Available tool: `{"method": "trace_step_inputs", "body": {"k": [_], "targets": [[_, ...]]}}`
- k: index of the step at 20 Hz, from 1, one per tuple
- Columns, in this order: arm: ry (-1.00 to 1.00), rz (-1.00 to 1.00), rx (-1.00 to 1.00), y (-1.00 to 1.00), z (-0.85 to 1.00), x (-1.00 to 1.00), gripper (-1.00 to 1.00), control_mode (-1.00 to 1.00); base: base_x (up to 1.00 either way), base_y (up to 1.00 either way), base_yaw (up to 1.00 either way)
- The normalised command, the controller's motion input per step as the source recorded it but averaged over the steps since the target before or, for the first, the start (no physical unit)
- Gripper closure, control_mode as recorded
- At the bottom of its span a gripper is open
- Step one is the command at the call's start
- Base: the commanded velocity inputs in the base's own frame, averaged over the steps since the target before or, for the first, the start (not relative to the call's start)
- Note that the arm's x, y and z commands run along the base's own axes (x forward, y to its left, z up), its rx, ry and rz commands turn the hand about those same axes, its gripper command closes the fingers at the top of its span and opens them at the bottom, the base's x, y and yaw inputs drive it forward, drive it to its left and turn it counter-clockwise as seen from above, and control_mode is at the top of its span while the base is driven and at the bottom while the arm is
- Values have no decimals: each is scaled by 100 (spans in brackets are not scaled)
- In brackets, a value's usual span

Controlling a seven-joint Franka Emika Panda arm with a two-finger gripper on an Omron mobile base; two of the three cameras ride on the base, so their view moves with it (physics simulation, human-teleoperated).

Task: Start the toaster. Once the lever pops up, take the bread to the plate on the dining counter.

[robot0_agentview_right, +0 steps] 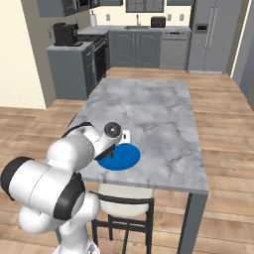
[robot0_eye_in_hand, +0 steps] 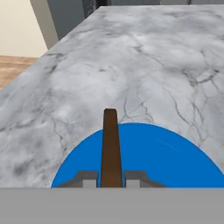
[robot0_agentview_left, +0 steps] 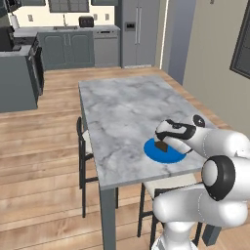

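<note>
My gripper (robot0_eye_in_hand: 111, 180) is shut on the bread (robot0_eye_in_hand: 110, 144), a thin dark brown slice held edge-on between the fingertips (robot0_eye_in_hand: 87, 178). The slice hangs just above the blue plate (robot0_eye_in_hand: 170, 159), over its near-left part. The plate (robot0_agentview_left: 168, 156) lies near the front edge of the marble dining counter (robot0_agentview_left: 127, 105); from the left base view my gripper (robot0_agentview_left: 162, 144) sits right over it with the bread (robot0_agentview_left: 161, 146) under the hand. The plate (robot0_agentview_right: 124, 158) is partly covered by my arm. The dark toaster (robot0_agentview_left: 86, 21) stands far off on the back kitchen worktop; its lever is too small to make out.
Dark-framed chairs (robot0_agentview_left: 83, 146) stand under the dining counter's left side and front (robot0_agentview_right: 124, 206). The counter's front edge runs close to the plate. A grey fridge (robot0_agentview_left: 136, 31) and cabinets line the far wall; a black coffee machine (robot0_agentview_right: 64, 33) sits on a side worktop.
</note>
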Motion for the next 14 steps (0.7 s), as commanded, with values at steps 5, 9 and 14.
{"method": "trace_step_inputs", "body": {"k": [5,9,14], "targets": [[0,0,0,0,0,0,100,-100,0,0,0],[0,0,0,0,0,0,100,-100,0,0,0],[0,0,0,0,0,0,-100,-100,0,0,0]]}}
